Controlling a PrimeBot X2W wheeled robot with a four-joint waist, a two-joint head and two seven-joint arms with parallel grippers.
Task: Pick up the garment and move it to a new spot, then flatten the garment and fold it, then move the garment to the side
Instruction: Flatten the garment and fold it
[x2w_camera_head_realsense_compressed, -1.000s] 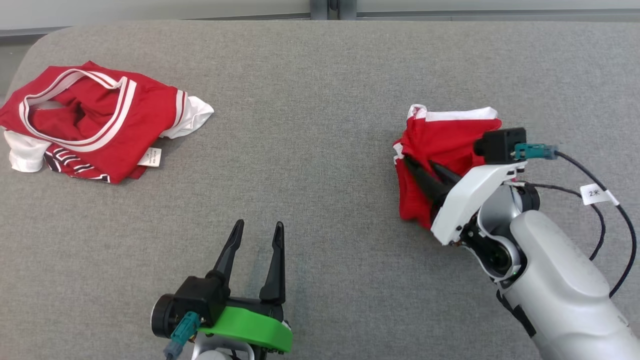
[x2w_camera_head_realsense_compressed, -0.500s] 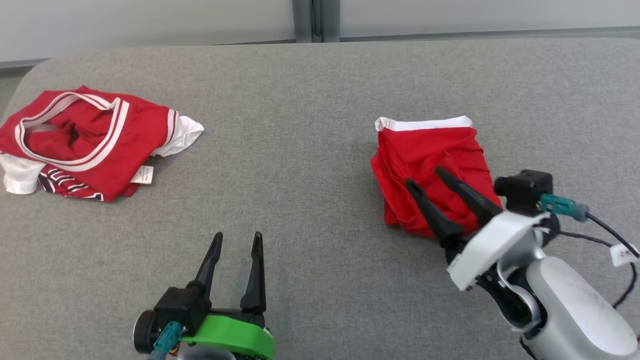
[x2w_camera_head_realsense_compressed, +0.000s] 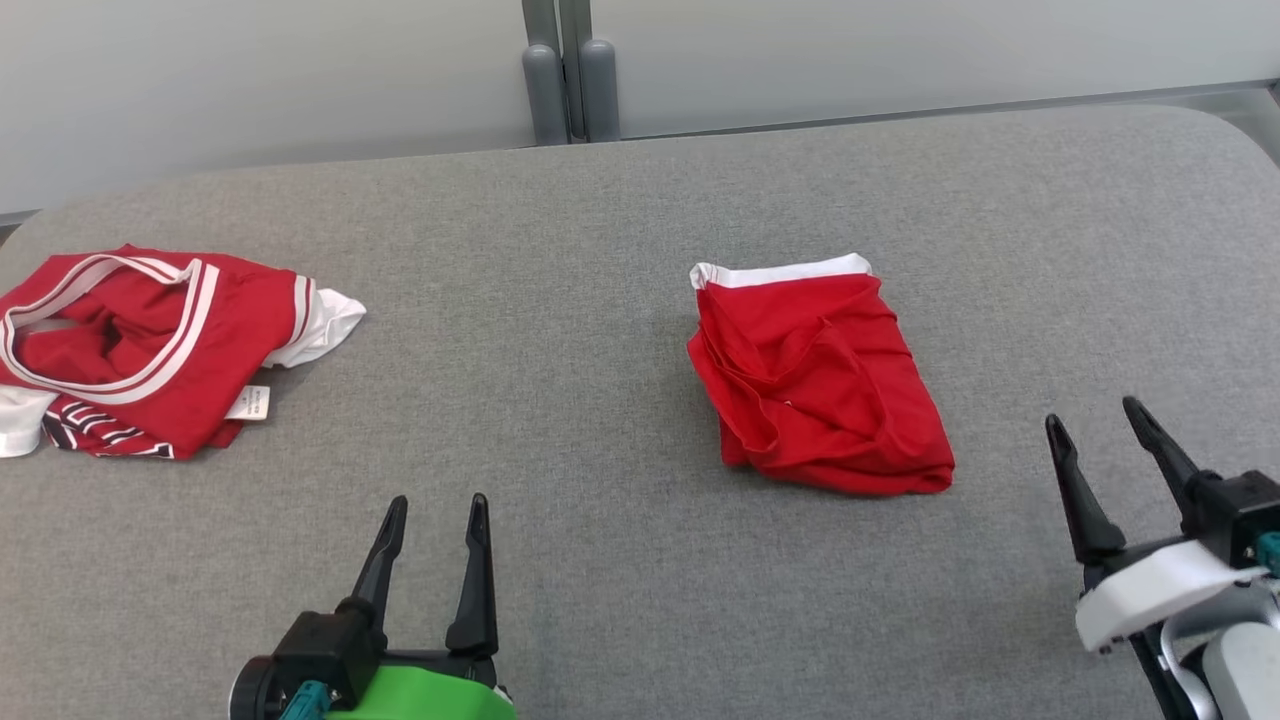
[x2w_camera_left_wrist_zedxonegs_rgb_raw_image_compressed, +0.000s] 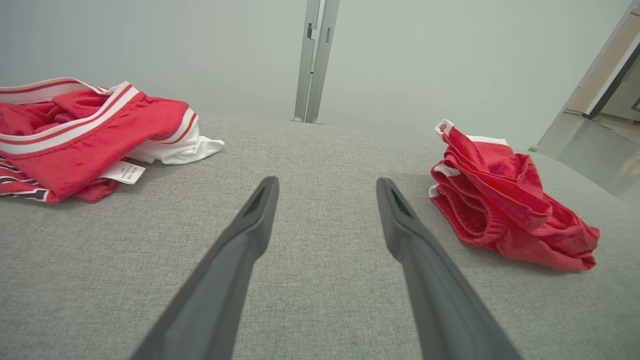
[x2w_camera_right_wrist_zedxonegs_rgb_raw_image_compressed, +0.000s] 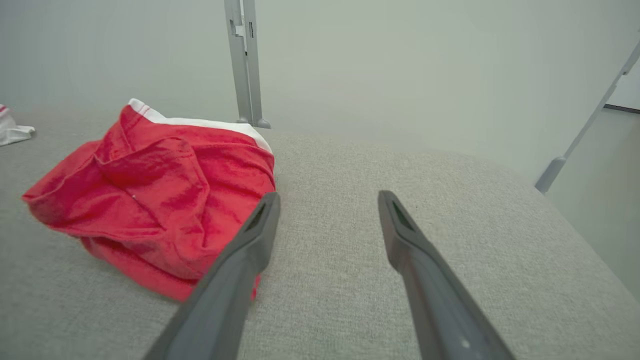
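Folded red garment (x2w_camera_head_realsense_compressed: 815, 380) lies right of centre on grey table (x2w_camera_head_realsense_compressed: 620, 250), apart from both grippers. Right gripper (x2w_camera_head_realsense_compressed: 1090, 412) and left gripper (x2w_camera_head_realsense_compressed: 438, 499) spread, empty. Fold apparently done, though layers unclear. Next: grasp near edge, carry aside, clear of striped jersey (x2w_camera_head_realsense_compressed: 150, 350).

Colour survey: red, white, grey, black, green.
The garment (x2w_camera_head_realsense_compressed: 820, 385) is plain red with one white edge band; the second garment (x2w_camera_head_realsense_compressed: 130, 350) red, white-striped trim, white label; desk (x2w_camera_head_realsense_compressed: 600, 220) flecked grey; left tool (x2w_camera_head_realsense_compressed: 438, 500) black, green mount; right tool (x2w_camera_head_realsense_compressed: 1091, 412) black, white mount.
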